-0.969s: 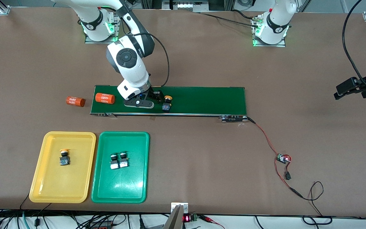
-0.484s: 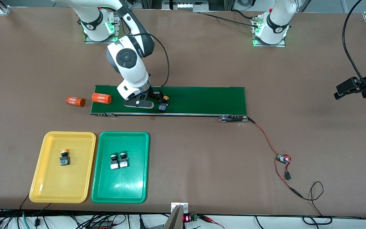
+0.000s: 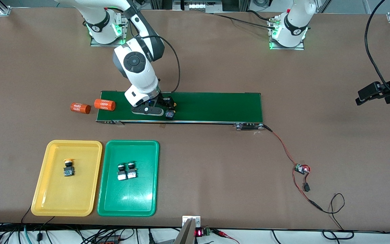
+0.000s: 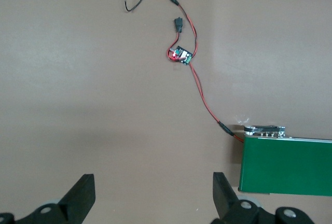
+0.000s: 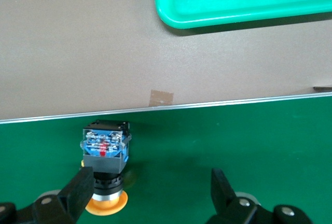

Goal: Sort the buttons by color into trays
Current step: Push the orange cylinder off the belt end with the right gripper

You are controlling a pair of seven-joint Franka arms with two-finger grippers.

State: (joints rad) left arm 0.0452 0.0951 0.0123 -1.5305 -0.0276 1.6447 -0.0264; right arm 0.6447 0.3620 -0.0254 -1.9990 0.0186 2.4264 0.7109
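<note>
A yellow-capped button (image 3: 170,115) lies on the dark-green conveyor belt (image 3: 215,106). My right gripper (image 3: 170,107) is low over the belt and open, its jaws around the button. In the right wrist view the button (image 5: 105,162) lies close against one finger (image 5: 79,189) of the right gripper (image 5: 151,193). The yellow tray (image 3: 63,198) holds one yellow-capped button (image 3: 68,168). The green tray (image 3: 127,198) holds two green-capped buttons (image 3: 126,171). My left gripper (image 3: 372,94) waits open and empty in the air over the left arm's end of the table, as its wrist view (image 4: 153,195) shows.
One orange cylinder (image 3: 104,104) overhangs the belt's end toward the right arm; another (image 3: 80,108) lies on the table beside it. A red wire runs from the belt's other end to a small circuit board (image 3: 301,168). The green tray's corner (image 5: 244,1) shows in the right wrist view.
The yellow-capped button has ridden the belt toward the right arm's end and come between the right gripper's fingers. The orange cylinder on the belt moved the same way. Both arms held still.
</note>
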